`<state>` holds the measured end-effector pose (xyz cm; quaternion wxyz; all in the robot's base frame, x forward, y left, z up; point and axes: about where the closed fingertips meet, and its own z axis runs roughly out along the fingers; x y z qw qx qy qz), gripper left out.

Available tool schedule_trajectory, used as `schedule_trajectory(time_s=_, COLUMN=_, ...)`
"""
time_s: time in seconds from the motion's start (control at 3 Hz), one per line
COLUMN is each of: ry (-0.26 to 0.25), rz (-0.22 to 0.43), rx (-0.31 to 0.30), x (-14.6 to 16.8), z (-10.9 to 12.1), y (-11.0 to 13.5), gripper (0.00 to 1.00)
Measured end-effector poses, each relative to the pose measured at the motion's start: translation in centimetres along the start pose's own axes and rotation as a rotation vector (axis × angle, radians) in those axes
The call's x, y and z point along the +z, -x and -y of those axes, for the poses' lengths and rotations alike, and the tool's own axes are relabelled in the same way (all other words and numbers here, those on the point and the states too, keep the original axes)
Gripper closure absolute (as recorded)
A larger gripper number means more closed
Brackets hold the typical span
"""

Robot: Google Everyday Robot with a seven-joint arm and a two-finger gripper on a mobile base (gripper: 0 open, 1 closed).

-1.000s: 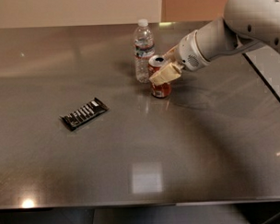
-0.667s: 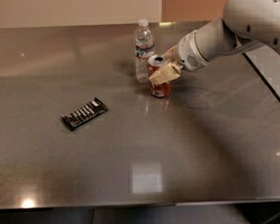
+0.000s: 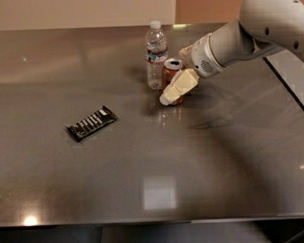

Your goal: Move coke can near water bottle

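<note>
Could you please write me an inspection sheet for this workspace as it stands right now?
Surface: grey metal table, glossy, with a few glare spots.
Job's things: coke can upright, just right of the upright water bottle and close beside it; whether they touch cannot be told.
Clutter: black snack bar wrapper lying flat, well to the left of the other two.
Grippers: gripper at the coke can, reaching in from the right on the white arm and covering part of the can's front.
Cables: nothing seen.
Surroundings: pale wall behind the table, tan wall section to its right.
</note>
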<state>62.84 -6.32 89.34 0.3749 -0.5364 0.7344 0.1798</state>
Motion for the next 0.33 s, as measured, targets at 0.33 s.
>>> schedule_trajectory(time_s=0.33, ry=0.0, rz=0.0, rx=0.0, x=0.01, z=0.0, y=0.0, gripper=0.0)
